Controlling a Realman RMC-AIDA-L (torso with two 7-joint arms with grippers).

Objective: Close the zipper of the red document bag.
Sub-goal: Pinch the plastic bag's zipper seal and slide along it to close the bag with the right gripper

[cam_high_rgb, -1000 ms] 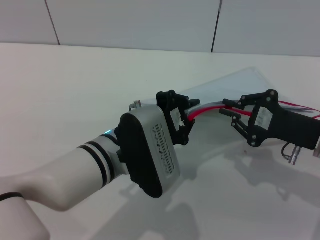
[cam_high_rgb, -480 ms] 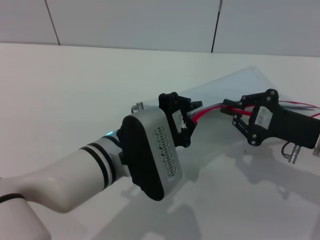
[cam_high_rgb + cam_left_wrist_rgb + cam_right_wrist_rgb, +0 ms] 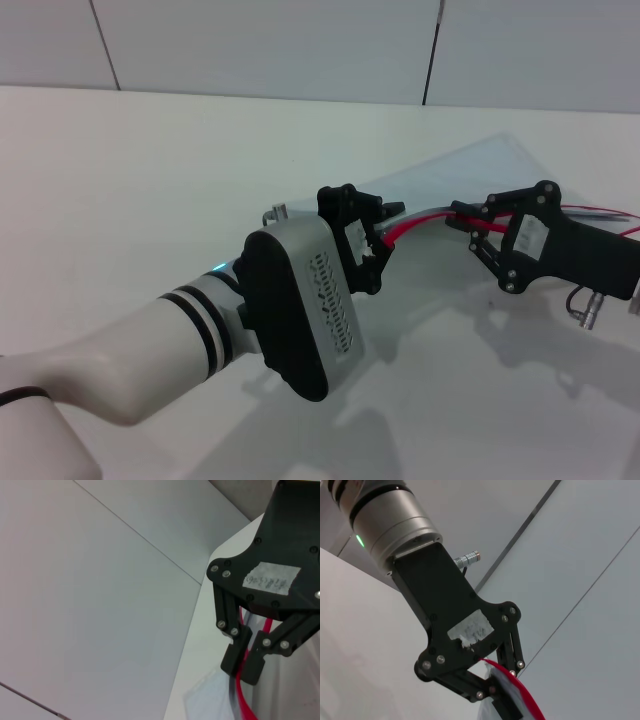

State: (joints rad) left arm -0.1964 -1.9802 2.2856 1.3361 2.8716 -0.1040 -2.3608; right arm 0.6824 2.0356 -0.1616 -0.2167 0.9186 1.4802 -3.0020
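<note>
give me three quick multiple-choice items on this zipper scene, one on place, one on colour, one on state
1. The right tool is:
A. on the zipper's red strip
B. parked off the table
C. under the left arm

2. The zipper strip is:
A. blue
B. red
C. green

3. The left tool is:
A. wide open
B. out of view
C. shut on the zipper

Answers: 1 A, its fingers meet the strip along the red document bag. 2 B, bright red between both tools. 3 C, the other arm's wrist view shows its fingers pinching the strip.

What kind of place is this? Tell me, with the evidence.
Probably a robot test bench, not a home: a bare white table, plain grey wall panels, and two robot arms holding one plastic pouch by its red zipper.
</note>
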